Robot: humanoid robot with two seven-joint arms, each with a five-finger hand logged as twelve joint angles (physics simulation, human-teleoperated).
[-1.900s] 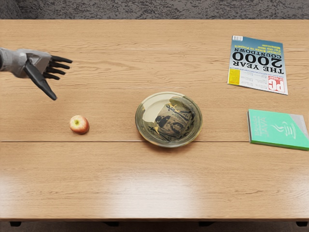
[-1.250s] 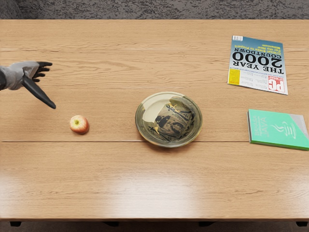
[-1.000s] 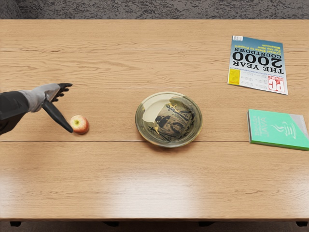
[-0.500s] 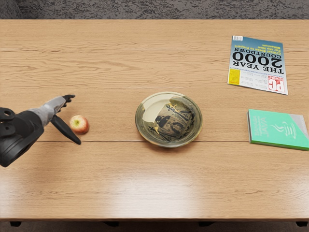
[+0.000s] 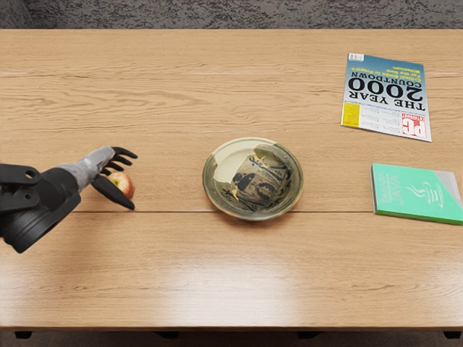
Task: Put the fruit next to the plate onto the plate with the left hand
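The left robot hand (image 5: 107,173) is spread wide and nothing is held. The apple (image 5: 124,185) is tucked between its thumb and fingers, on the table (image 5: 217,275). The fingers should be closed gently round it so it is not rolled away. The plate (image 5: 207,179) is well past the robot hand.

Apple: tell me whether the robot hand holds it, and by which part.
Not held yet. The left robot hand brackets the apple, fingers behind it and thumb in front, all spread; the apple rests on the table.
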